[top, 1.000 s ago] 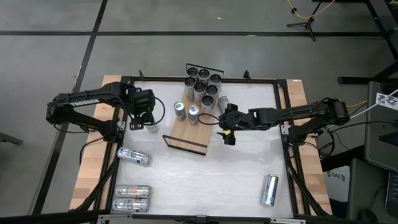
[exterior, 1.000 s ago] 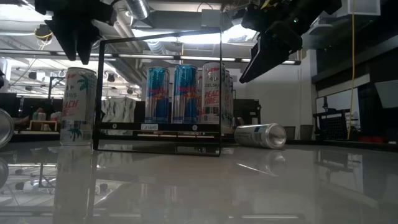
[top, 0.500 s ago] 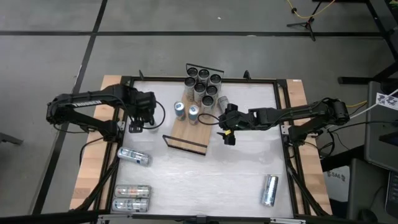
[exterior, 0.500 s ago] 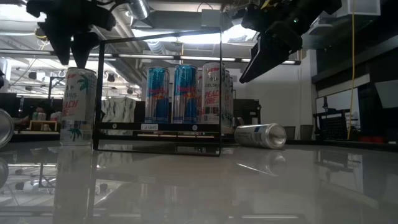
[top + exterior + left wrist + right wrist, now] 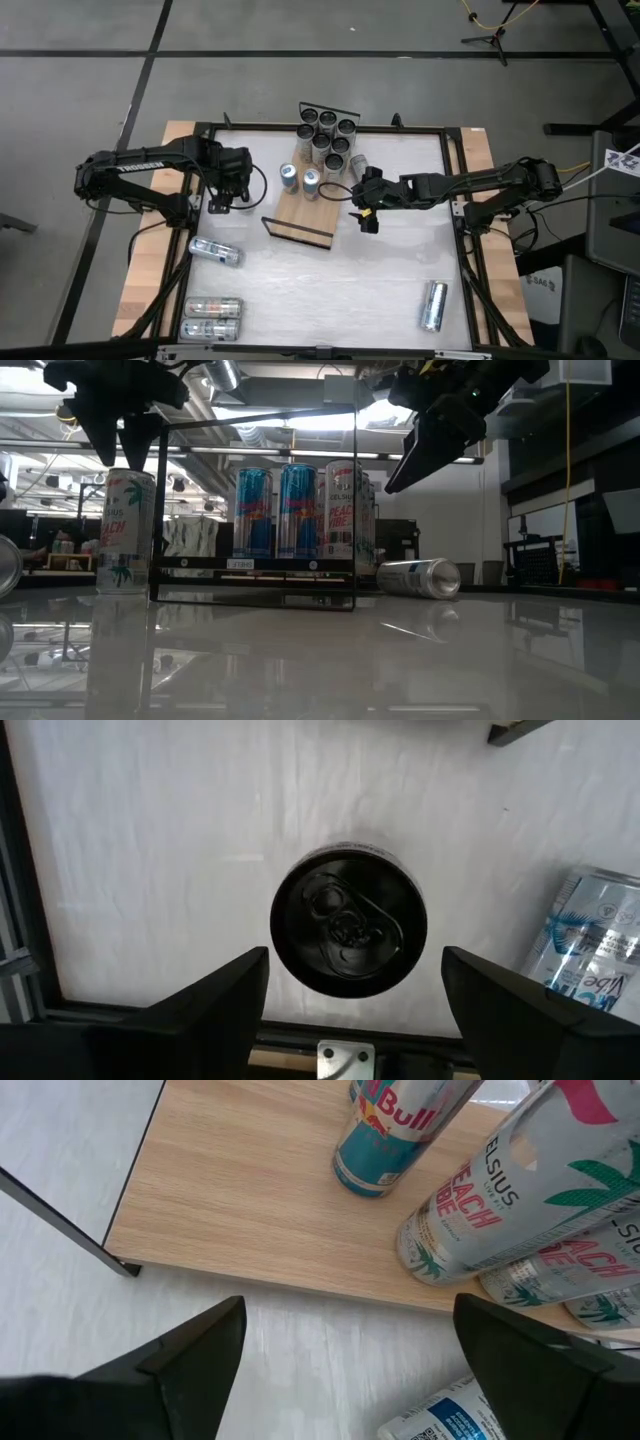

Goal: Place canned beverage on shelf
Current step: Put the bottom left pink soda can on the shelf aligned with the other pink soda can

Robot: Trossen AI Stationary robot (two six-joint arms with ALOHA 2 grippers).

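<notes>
Left gripper [image 5: 345,995]: hovering directly above an upright can [image 5: 348,931] on the white tabletop [image 5: 330,290], fingers spread wide, one either side of the can top, gripping nothing.
Target can: standing on the table near the left edge, off the board, well apart from the cans already shelved; its dark lid is facing straight up at the wrist camera.
Shelf [image 5: 300,205]: light-wood board lying mid-table, black wire rail at each short end; a cluster of cans [image 5: 327,135] is standing at the far end, two blue cans [image 5: 299,178] nearer the middle, the near end bare.
Right gripper [image 5: 340,1370]: waiting just off the shelf's right edge, jaws wide apart and empty, above a can lying on its side [image 5: 455,1415].
Other cans: several are lying on the table, at front left [image 5: 213,318] and front right [image 5: 433,304].
Step in hand, judged: the left arm is lining up to descend on the upright can.
Doing it well: the can looks centred between the fingers, so a straight drop should suit; closing on the body below the rim would likely hold best. The slim can may tip if one finger is touching first.
Placement ahead: the bare near stretch of board looks the safest spot, clear of the rail.
</notes>
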